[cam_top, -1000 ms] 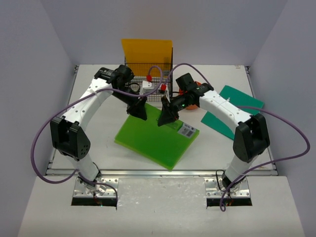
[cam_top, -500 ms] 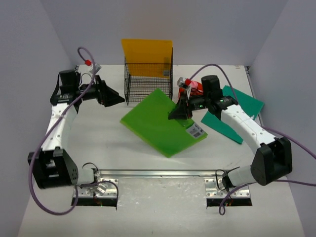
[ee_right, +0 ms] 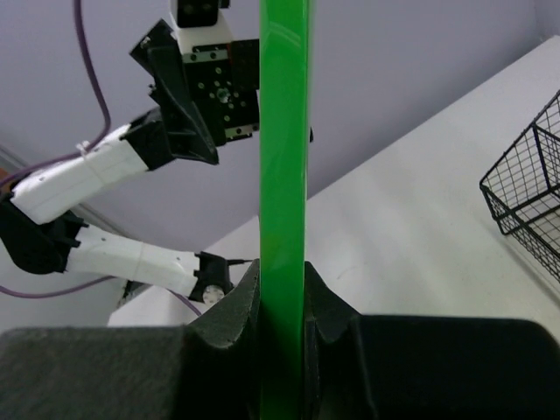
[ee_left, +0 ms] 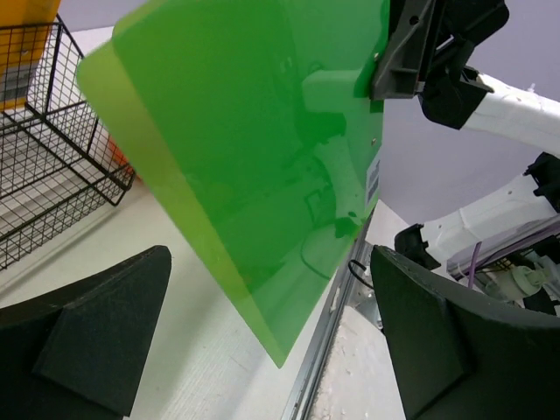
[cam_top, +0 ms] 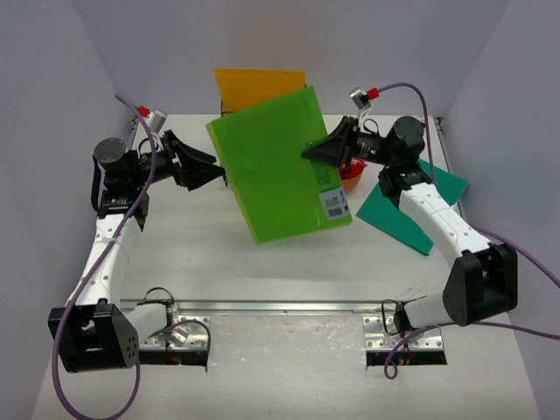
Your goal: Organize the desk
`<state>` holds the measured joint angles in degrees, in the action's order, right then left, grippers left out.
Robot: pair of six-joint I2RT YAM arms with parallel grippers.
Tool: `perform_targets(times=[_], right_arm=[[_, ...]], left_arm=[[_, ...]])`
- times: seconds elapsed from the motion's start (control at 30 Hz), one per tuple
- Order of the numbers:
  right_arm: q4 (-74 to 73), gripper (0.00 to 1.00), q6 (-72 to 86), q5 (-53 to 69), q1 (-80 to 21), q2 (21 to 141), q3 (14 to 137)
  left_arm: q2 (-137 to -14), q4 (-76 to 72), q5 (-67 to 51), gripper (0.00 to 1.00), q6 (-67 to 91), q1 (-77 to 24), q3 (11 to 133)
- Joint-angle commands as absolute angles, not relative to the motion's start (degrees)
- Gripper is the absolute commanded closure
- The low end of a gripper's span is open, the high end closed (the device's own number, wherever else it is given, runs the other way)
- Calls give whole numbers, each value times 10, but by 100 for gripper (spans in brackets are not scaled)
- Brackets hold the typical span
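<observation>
A bright green folder [cam_top: 276,166] with a barcode label hangs tilted upright above the white desk [cam_top: 262,262]. My right gripper [cam_top: 308,154] is shut on its right edge; in the right wrist view the folder's edge [ee_right: 283,175] is pinched between the jaws of the right gripper [ee_right: 282,297]. My left gripper [cam_top: 216,169] stands open just left of the folder, apart from it. In the left wrist view the folder [ee_left: 254,149] hangs beyond the left gripper [ee_left: 271,350], with nothing between its fingers [ee_left: 96,341].
A yellow folder [cam_top: 254,86] stands at the back in the black wire rack [ee_left: 52,175], which the green folder mostly hides from above. A teal folder [cam_top: 398,214] lies at the right, beside an orange bowl [cam_top: 352,179]. A silver rail [cam_top: 280,306] runs along the near edge.
The right gripper raised the green folder off the desk to near upright and carried it back. The left gripper let go, opened wide and drew away to the left.
</observation>
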<state>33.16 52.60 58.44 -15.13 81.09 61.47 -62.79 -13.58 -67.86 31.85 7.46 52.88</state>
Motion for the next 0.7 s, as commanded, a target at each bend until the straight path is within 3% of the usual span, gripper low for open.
perform_targets(times=[0.0, 0.23, 0.37, 0.47, 0.53, 0.6, 0.67], right_arm=[[429, 100, 620, 563, -151, 805, 655], [450, 100, 638, 558, -152, 807, 663], [452, 100, 644, 551, -151, 809, 659], [457, 100, 646, 543, -152, 812, 661], [445, 100, 628, 536, -151, 809, 664], [400, 100, 595, 518, -151, 805, 678], [311, 100, 526, 492, -151, 806, 697]], left_arm=[[-637, -226, -652, 5, 385, 59, 521], [-654, -281, -626, 8, 430, 6, 515], [-668, -343, -620, 17, 472, -40, 515], [-686, -372, -603, 38, 489, -71, 528], [-691, -364, -591, 62, 478, -78, 542], [-692, -320, -573, 97, 443, -84, 577], [-692, -211, -529, 100, 384, -89, 614]])
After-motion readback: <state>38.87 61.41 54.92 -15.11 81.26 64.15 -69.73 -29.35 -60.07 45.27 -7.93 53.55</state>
